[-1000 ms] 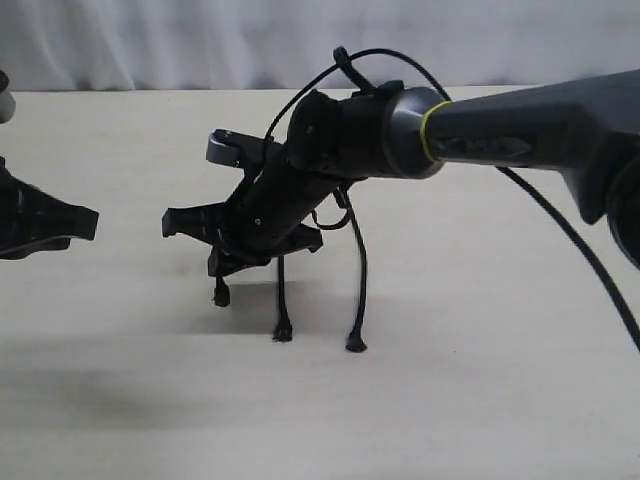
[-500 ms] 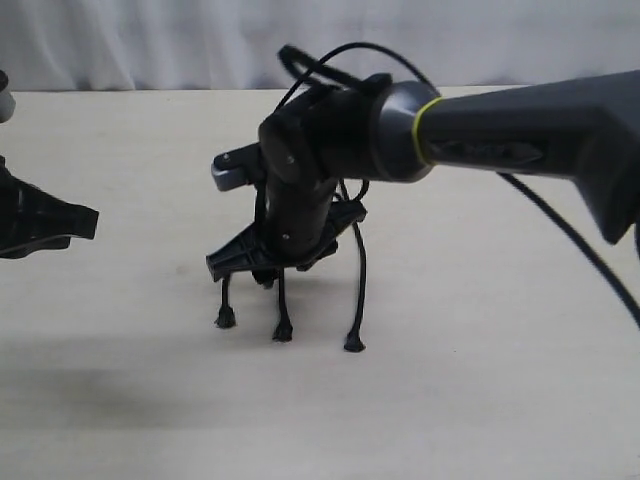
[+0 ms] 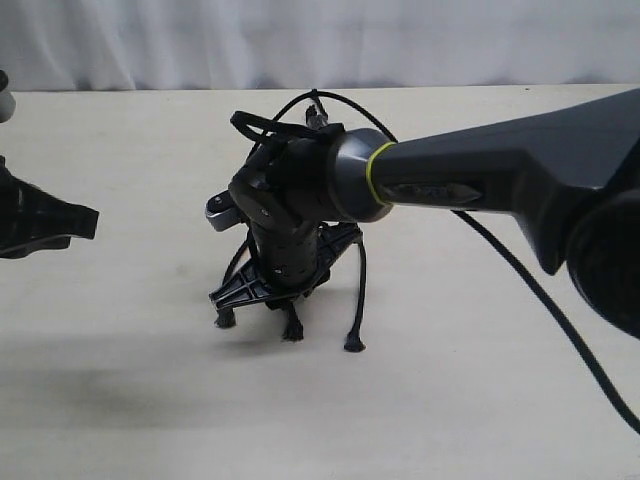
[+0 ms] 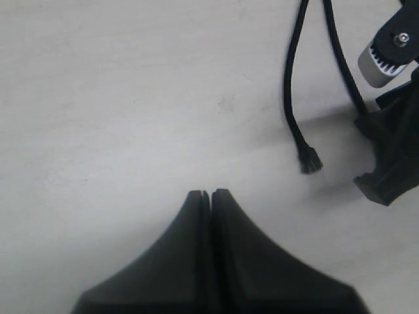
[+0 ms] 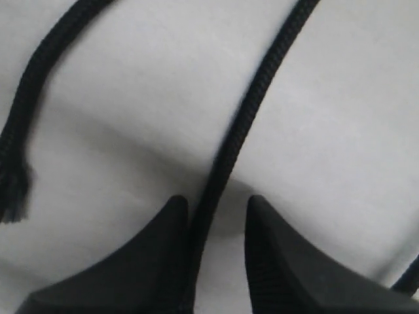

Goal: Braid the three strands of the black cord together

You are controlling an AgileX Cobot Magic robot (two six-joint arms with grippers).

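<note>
Three thin black strands hang down the table in the exterior view, with frayed ends at the left (image 3: 226, 322), the middle (image 3: 292, 333) and the right (image 3: 355, 345). My right gripper (image 3: 282, 293) points down over the left and middle ones. It is open (image 5: 216, 206), and one strand (image 5: 243, 127) runs between its fingers, close to one finger. Another strand (image 5: 39, 72) lies beside it. The right arm hides the cord's knotted top. My left gripper (image 3: 88, 222) is shut and empty (image 4: 211, 193), far to the left, with one frayed strand end (image 4: 309, 163) ahead of it.
The right arm (image 3: 500, 175) reaches across the middle of the pale table (image 3: 130, 400). Its glossy cable (image 3: 540, 310) trails off to the right. A white backdrop (image 3: 150, 40) rises behind the table's far edge.
The right gripper has turned from leaning left to pointing down and has dropped onto the strands. The middle strand's end shifted slightly. The left gripper has not moved.
</note>
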